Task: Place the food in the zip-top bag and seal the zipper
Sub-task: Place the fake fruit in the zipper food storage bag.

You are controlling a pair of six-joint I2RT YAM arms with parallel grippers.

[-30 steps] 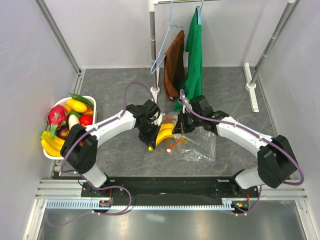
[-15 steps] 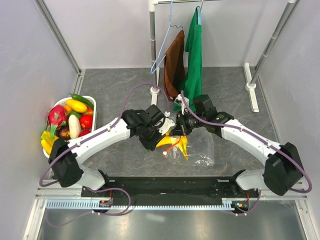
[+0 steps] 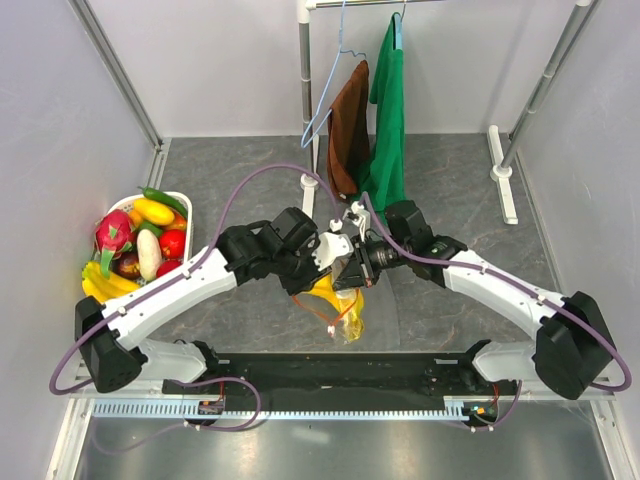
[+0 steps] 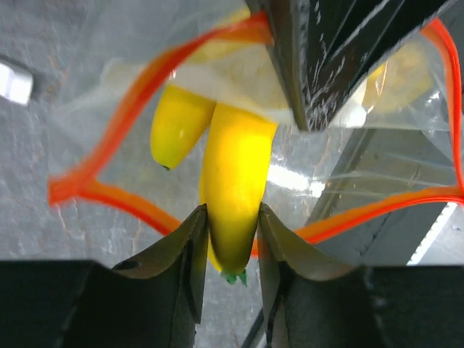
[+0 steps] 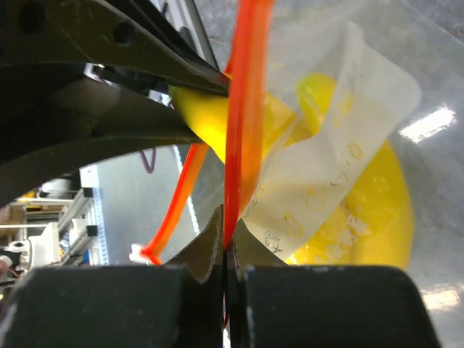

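Note:
The clear zip-top bag (image 3: 352,318) hangs off the table between the two grippers, mouth up. My right gripper (image 3: 354,266) (image 5: 227,243) is shut on the red-orange zipper (image 5: 243,109) at the bag's rim; the white slider (image 5: 138,252) dangles lower left. My left gripper (image 3: 328,274) (image 4: 230,217) reaches into the open mouth, its fingers pressed on both sides of the yellow banana bunch (image 4: 230,181) (image 3: 325,293), which points down into the bag. The zipper (image 4: 130,199) loops around the bananas. The bag's white label (image 5: 326,167) lies over the yellow fruit. More food (image 3: 140,245) lies at the left.
A white basket (image 3: 186,205) at the left table edge holds that food. Behind the arms stands a clothes rack with a green cloth (image 3: 388,110), a brown cloth (image 3: 348,130) and a blue hanger (image 3: 325,110); its pole base (image 3: 310,183) is just behind the grippers.
Both grippers have risen and drawn closer together, lifting the bag off the table so that it now hangs. The banana bunch has gone further down into the bag's mouth.

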